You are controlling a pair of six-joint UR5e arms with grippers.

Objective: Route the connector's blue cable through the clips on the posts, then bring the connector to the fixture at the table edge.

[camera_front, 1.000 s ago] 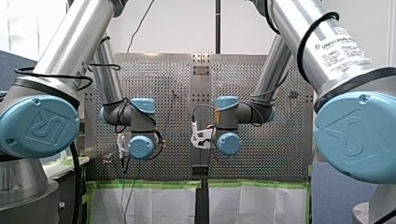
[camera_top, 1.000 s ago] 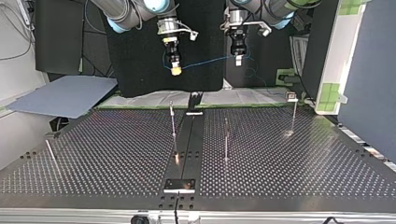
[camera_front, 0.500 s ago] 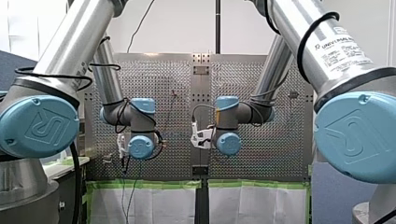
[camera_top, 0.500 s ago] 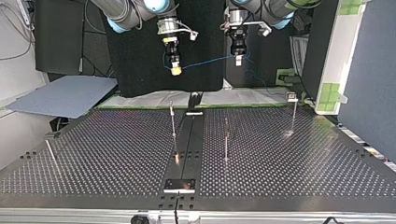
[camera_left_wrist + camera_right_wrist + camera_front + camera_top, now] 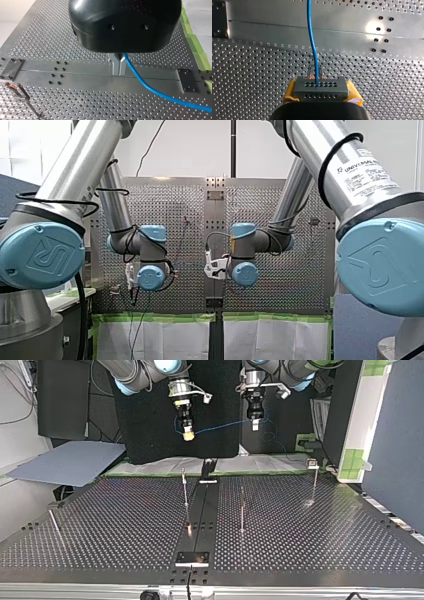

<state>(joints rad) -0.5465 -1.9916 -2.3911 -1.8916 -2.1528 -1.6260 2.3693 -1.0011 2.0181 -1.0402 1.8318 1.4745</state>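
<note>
The left gripper has its metal fingers closed on the blue cable, which leaves them toward 4 o'clock. The right gripper clamps the grey connector between yellow-padded fingers, and the cable exits it toward 12 o'clock. In the top view the cable spans the gap between the two grippers, high above the worktop and beyond its 12 o'clock edge. Nothing has shifted over the last second and both arms hold their pose. The cable runs through no clip, so routing appears not yet begun. The posts stand well apart toward 6 o'clock of the grippers, with bare perforated plate around them. A descent looks unobstructed, though a sagging span could snag.
</note>
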